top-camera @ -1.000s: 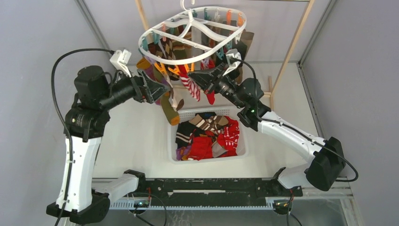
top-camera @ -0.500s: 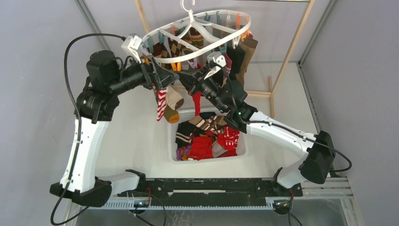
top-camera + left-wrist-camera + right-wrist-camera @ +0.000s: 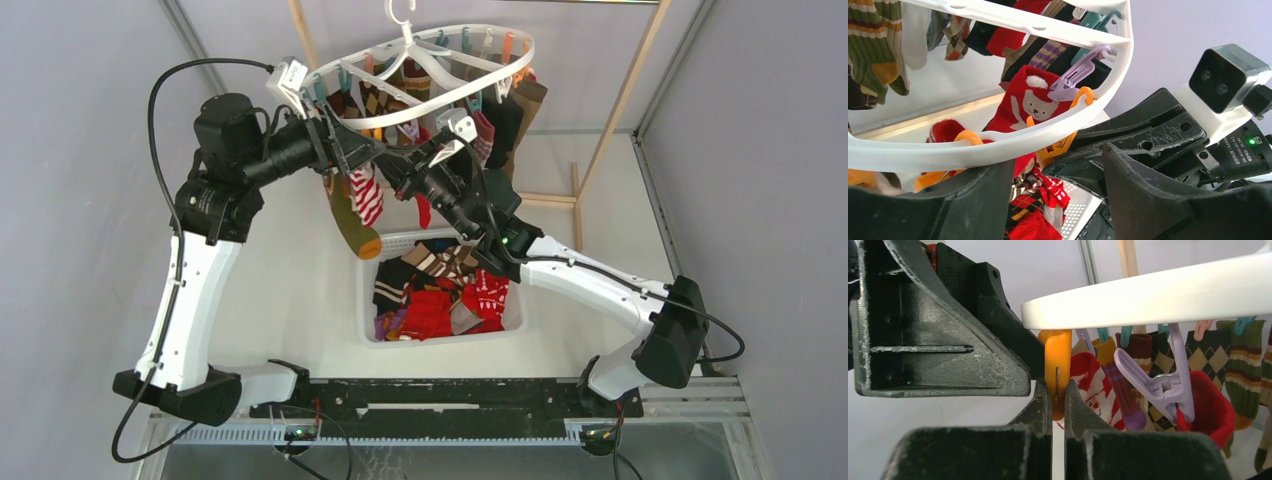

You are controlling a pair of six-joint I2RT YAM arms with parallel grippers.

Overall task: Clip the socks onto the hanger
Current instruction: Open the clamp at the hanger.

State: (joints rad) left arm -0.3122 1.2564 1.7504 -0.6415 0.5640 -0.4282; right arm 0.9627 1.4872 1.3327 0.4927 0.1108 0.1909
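The white oval hanger (image 3: 420, 70) hangs at the top centre with several socks clipped to its rim. My right gripper (image 3: 395, 165) is under its near rim, shut on an orange clip (image 3: 1057, 372). My left gripper (image 3: 365, 155) faces it, tip to tip at the same clip (image 3: 1058, 145), with its jaws apart (image 3: 1055, 160). A red-and-white striped sock (image 3: 367, 195) hangs just below the two grippers; what holds it is hidden. It shows behind the clip in the right wrist view (image 3: 1090, 385). An olive sock with an orange toe (image 3: 352, 225) hangs beside it.
A white slotted basket (image 3: 520, 300) with several loose socks stands on the table below the right arm. A bare wooden frame (image 3: 620, 100) holds the hanger up. A lilac clip (image 3: 1158, 385) grips a red sock (image 3: 1210, 407) on the rim nearby.
My left arm has risen and swung right to the hanger rim. My right gripper has moved up and left to meet it. The striped sock has shifted left and a little lower; the hanger has swung.
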